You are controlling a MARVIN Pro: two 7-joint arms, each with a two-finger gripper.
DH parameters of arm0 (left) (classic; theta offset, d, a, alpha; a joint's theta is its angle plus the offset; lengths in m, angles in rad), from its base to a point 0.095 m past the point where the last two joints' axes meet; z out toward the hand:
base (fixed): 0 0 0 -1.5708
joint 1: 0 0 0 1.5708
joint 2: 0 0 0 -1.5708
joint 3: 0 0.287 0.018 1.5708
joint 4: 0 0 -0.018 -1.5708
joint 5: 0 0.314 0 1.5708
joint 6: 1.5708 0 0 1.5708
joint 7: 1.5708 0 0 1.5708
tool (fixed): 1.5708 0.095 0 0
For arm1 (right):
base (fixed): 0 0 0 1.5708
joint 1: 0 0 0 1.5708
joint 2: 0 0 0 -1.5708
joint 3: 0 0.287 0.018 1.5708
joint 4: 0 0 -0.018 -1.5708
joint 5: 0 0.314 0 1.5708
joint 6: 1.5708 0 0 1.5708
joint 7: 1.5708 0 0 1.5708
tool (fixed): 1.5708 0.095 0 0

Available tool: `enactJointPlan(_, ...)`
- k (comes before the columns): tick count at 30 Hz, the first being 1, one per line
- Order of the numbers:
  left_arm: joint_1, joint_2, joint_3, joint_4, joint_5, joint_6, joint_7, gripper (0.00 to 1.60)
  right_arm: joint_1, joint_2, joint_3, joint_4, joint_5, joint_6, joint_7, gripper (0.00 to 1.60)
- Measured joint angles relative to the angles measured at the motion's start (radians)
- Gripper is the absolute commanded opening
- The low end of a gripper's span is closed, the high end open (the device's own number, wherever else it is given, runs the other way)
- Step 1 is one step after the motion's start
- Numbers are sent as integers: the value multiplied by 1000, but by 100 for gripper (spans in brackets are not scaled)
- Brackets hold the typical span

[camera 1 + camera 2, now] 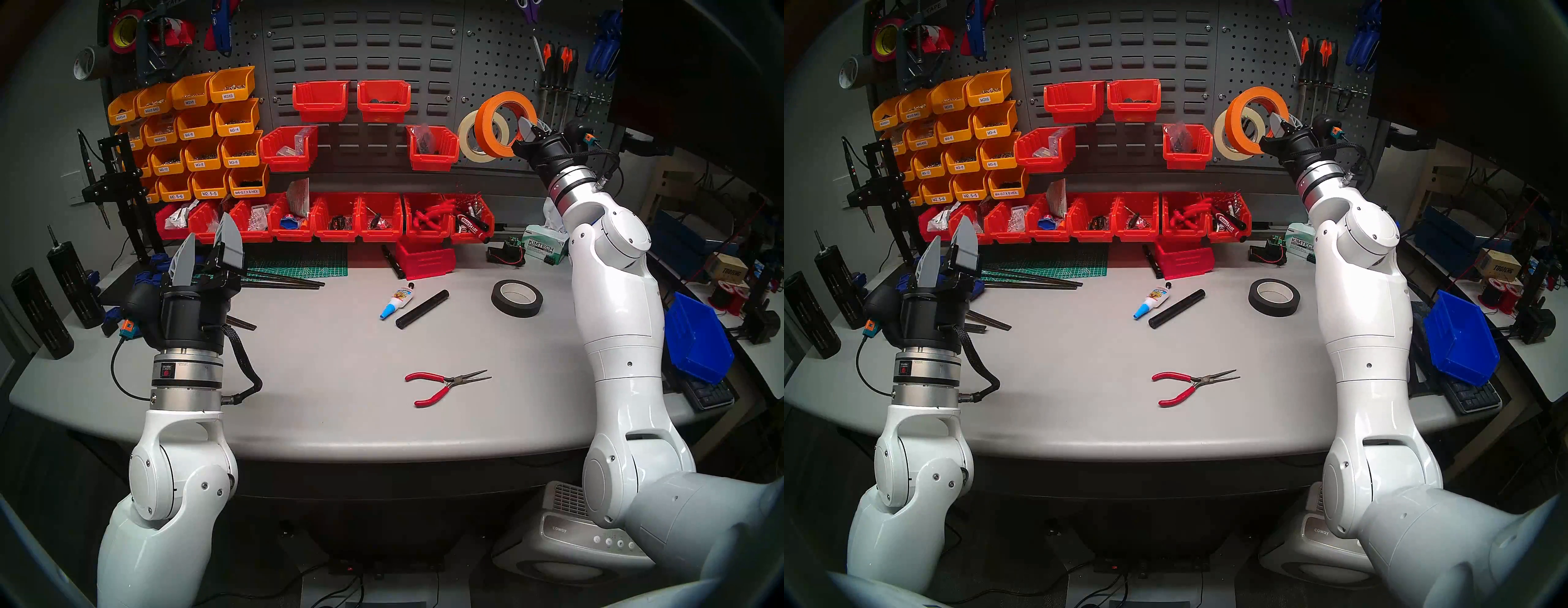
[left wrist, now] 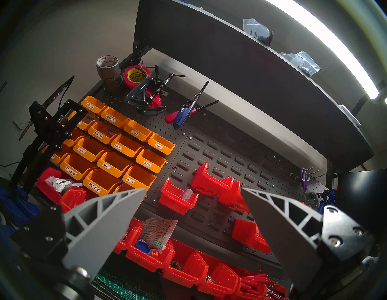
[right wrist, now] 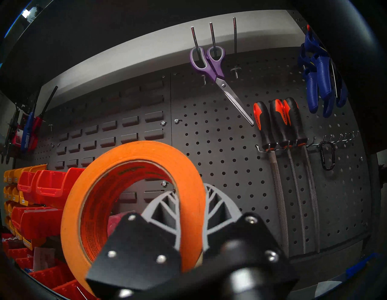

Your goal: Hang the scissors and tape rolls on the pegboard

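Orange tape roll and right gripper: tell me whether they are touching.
Touching. In the right wrist view the right gripper has one finger inside the ring and one outside, pinching the wall of the orange tape roll.

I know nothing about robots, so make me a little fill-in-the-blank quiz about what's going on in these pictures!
1. The right gripper holds a tape roll coloured ____.
2. The pliers on the table have handles coloured ____.
3. The left gripper is open and holds ____.
4. The scissors hanging on the pegboard have handles coloured ____.

Missing words: orange; red; nothing; purple
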Motion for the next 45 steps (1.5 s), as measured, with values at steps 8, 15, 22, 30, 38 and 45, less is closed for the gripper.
enactJointPlan(8,0,0,0,0,0,0,0,160,31,-5,-23,34,-22,-7,7,0)
enactJointPlan(15,0,0,0,0,0,0,0,160,53,-7,-36,55,-50,-13,1,0)
enactJointPlan(22,0,0,0,0,0,0,0,160,62,-4,-40,67,-82,-17,-24,0)
enactJointPlan(30,0,0,0,0,0,0,0,160,70,-2,-36,85,-98,-21,-37,0)
enactJointPlan(38,0,0,0,0,0,0,0,160,85,-8,-39,121,-110,-20,-45,0)
enactJointPlan(45,0,0,0,0,0,0,0,160,102,-19,-44,160,-124,-23,-53,0)
